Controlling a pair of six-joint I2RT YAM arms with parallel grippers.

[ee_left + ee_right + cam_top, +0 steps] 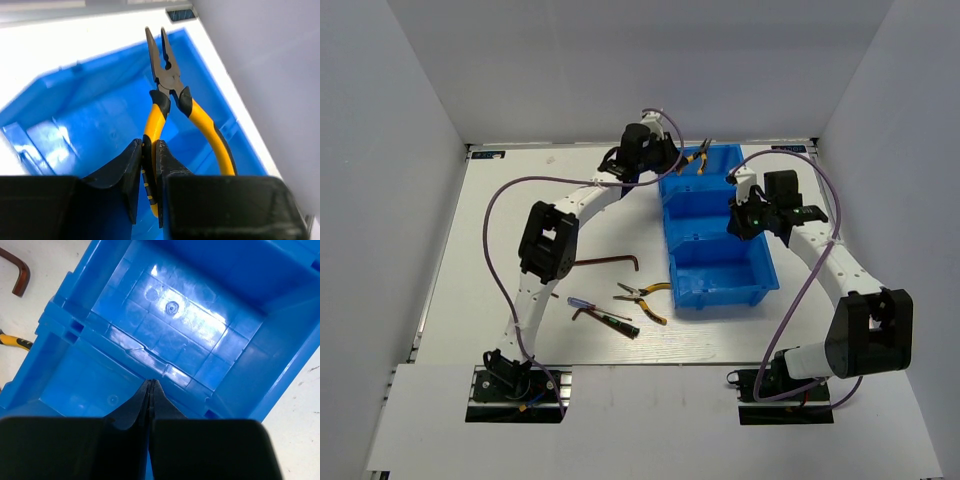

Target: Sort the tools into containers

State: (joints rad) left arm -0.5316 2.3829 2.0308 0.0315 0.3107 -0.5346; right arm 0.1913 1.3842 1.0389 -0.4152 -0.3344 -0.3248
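**First pliers held over the far bin, the other tools waiting on the bench**

We see a white bench (500,220) from above, with two robot arms bolted at its near edge. A row of three joined bright blue plastic bins (673,270) runs from the far edge toward the near edge, right of the middle.

The left gripper (148,150) reaches to the far edge of the bench. Its fingers are clamped narrowly on one handle of a pair of yellow-handled long-nose pliers (167,85). The pliers hang in the air above the farthest compartment, nose pointing toward the far-right corner and the second handle splayed free. The blue floor beneath them is bare.

The right gripper (150,390) hovers over the wall between the other two compartments. Its fingers are pressed together with nothing between them. What we see of those two compartments is bare as well.

Left of the bins, toward the near edge, the remaining tools lie loose. There is a second pair of yellow-handled pliers (642,297) just beside the nearest compartment. A dark brown L-shaped hex key (610,262) lies a little farther from the near edge. A blue-and-red-handled screwdriver (578,302) lies among a few thin dark pieces, which are too small for us to tell apart.

We judge the sorting barely begun. No tool rests in any compartment yet, the held pliers have yet to be let go, and everything on the bench remains to be collected.
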